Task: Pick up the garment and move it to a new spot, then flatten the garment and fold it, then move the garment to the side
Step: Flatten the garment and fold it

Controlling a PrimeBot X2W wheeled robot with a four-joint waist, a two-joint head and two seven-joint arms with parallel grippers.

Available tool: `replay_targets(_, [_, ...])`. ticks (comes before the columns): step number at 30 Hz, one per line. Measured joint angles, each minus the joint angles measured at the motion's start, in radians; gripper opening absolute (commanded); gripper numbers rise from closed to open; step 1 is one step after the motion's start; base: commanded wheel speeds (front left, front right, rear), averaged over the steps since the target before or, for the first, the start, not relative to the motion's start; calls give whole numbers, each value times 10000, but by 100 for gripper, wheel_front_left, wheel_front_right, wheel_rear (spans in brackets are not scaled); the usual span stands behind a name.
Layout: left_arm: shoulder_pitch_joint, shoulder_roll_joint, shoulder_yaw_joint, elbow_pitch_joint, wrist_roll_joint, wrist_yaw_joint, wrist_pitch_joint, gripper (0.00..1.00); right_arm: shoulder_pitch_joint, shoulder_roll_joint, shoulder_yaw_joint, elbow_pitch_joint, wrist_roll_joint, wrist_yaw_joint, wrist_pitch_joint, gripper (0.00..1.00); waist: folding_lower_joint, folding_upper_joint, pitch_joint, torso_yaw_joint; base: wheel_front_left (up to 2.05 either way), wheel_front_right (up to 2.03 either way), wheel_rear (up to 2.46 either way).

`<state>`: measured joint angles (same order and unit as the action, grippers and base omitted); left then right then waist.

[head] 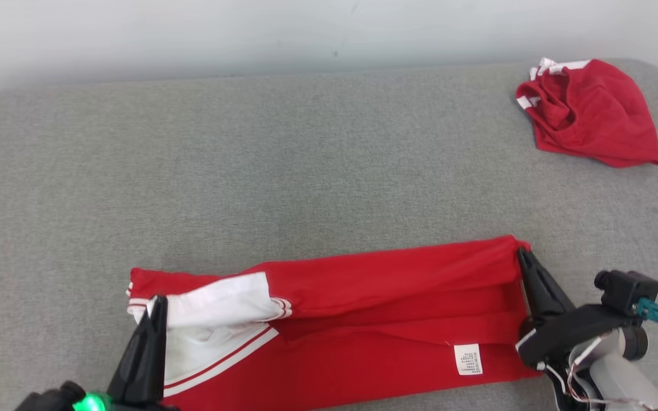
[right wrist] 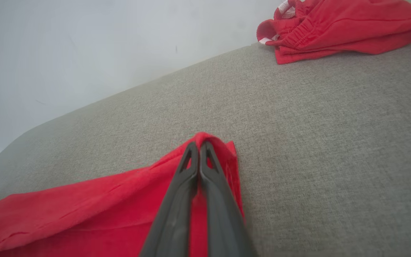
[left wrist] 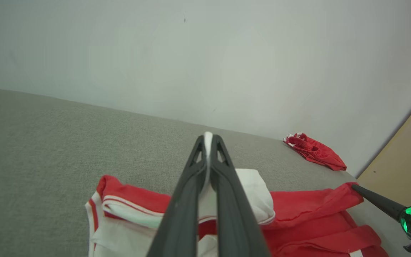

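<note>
The garment [head: 374, 297] is a red piece with white panels and stripes at its left end and a small white label near its right end. It lies stretched across the near part of the grey surface [head: 249, 171]. My left gripper [head: 159, 299] is shut on the garment's white left edge; in the left wrist view the white cloth shows pinched at the tips of that gripper [left wrist: 208, 137]. My right gripper [head: 522, 253] is shut on the red far-right corner, and the right wrist view shows the cloth [right wrist: 84, 203] wrapped over this gripper's [right wrist: 199, 144] tips.
A second red garment with white trim [head: 592, 114] lies bunched at the back right corner of the surface, well apart. A pale wall runs behind the far edge. In the left wrist view a tan panel [left wrist: 405, 160] shows at right.
</note>
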<state>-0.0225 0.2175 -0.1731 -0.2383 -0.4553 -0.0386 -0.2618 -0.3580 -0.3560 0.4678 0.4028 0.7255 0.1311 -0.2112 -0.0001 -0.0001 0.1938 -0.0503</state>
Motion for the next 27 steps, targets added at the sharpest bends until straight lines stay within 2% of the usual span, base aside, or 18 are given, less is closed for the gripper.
replay_targets(7, [388,-562,479,807,606,-410,0,0,744,-226,-35,-571,148,-2,178,0,1,0,-166,172,0,0,0])
replay_targets(10, [420,-623,629,1152,965,-568,0,0,992,-320,-21,-782,130,-2,332,0,1,0,-217,173,0,0,0])
replay_targets(18, [414,-984,997,2092,1618,-740,0,0,1268,-364,-182,-1028,-46,-2,717,0,1,0,-244,94,0,0,0])
replay_targets(19, [415,-1030,1035,2249,1678,-742,0,0,1287,-359,-230,-1039,-71,0,757,43,2,0,-247,94,0,0,0])
replay_targets(20, [418,-1045,1095,2314,1808,-744,2,45,1317,-353,-290,-1053,-104,0,775,100,2,0,-249,98,0,0,0])
replay_targets(21, [406,-1087,1204,2303,1843,-746,0,100,1362,-339,-357,-1091,-123,-2,771,100,1,0,-252,106,0,0,0])
replay_targets(27, [400,-1369,1574,2094,1977,-803,0,100,1547,-309,-813,-1492,-115,-2,600,100,1,0,-290,223,0,0,0])
